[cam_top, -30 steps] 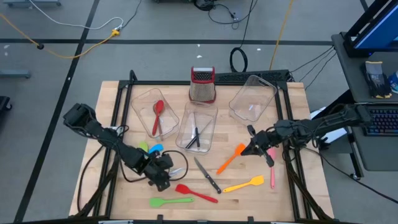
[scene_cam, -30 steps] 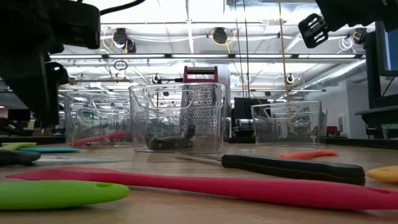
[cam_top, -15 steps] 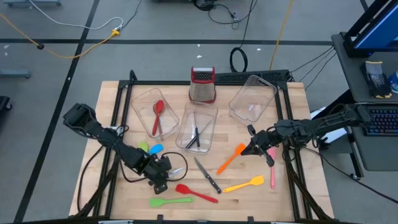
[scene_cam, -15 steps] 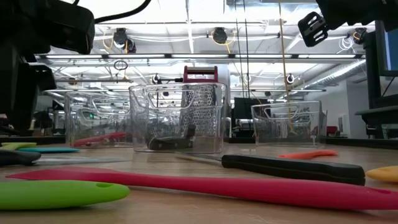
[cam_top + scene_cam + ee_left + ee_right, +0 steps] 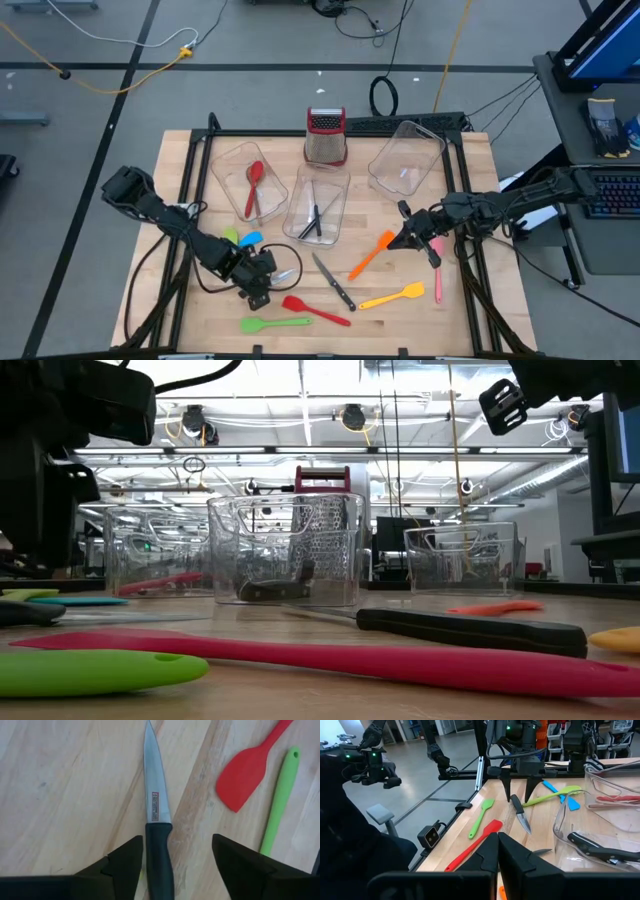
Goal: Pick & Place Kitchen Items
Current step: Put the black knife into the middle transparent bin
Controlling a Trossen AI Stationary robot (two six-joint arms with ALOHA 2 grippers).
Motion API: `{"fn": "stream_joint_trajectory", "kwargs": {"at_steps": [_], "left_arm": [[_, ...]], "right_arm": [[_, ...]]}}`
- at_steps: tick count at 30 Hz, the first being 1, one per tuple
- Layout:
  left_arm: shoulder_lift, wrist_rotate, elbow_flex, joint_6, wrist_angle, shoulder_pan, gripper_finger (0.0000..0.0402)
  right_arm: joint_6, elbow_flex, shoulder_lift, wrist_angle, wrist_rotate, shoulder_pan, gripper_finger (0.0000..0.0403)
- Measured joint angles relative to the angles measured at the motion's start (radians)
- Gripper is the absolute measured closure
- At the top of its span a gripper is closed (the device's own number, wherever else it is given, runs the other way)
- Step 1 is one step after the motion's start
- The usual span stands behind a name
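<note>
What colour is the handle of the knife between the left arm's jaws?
Black. The knife shows best in the left wrist view, lying on the table between the open jaws.

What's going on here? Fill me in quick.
The left end effector is open, its fingers straddling a black-handled knife that lies on the table, not yet closed on it. The right end effector is shut and empty, raised near the orange spatula. One tub holds a red spoon, and the middle tub holds knives. Other utensils lie loose.

Slight shift of left hand (image 5: 262,291) over knife (image 5: 156,825).
</note>
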Motion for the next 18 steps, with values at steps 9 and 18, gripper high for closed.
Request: {"fn": "stream_joint_trajectory", "kwargs": {"at_steps": [9,18], "left_arm": [[0.031,0.001,-0.002,0.004,0.004,-0.008,0.0089],[0.181,0.037,0.006,0.011,-0.013,-0.02,0.0085]], "right_arm": [[0.0,0.0,0.0,0.0,0.0,0.0,0.0399],[0.0,0.002,0.001,0.037,0.001,0.0,0.0399]]}}
